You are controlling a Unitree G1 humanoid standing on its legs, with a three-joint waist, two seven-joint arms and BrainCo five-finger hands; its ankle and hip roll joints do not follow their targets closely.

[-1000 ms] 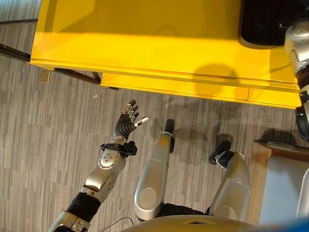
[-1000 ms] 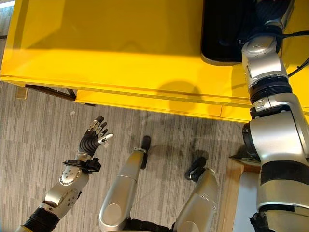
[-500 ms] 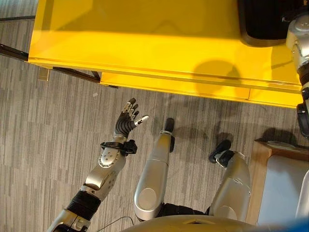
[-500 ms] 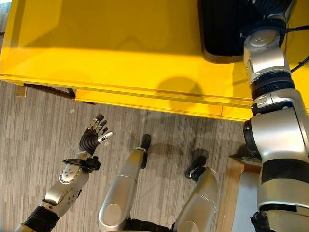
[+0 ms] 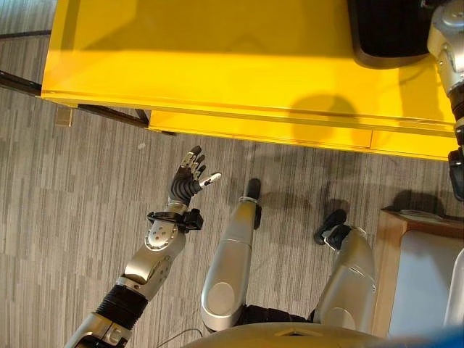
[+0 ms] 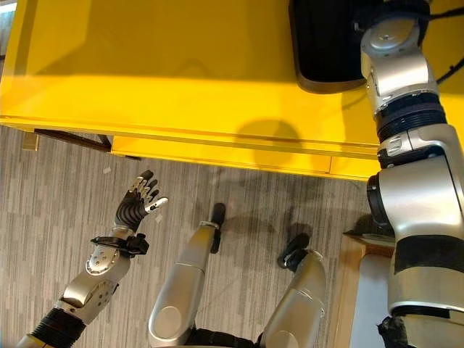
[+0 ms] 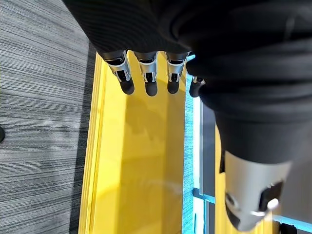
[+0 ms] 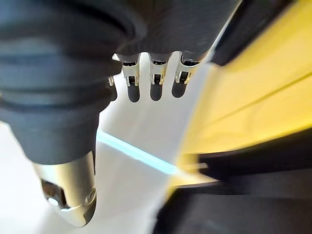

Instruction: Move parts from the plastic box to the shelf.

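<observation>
You are looking down into a work room, something like a workshop or a robot lab. A big bright yellow table (image 5: 217, 65) stands on dark metal legs (image 5: 109, 110). The floor (image 5: 72, 203) is grey carpet with thin stripes, the kind you see in offices. A black plastic box (image 6: 326, 43) sits on the yellow table, at its far right.
</observation>
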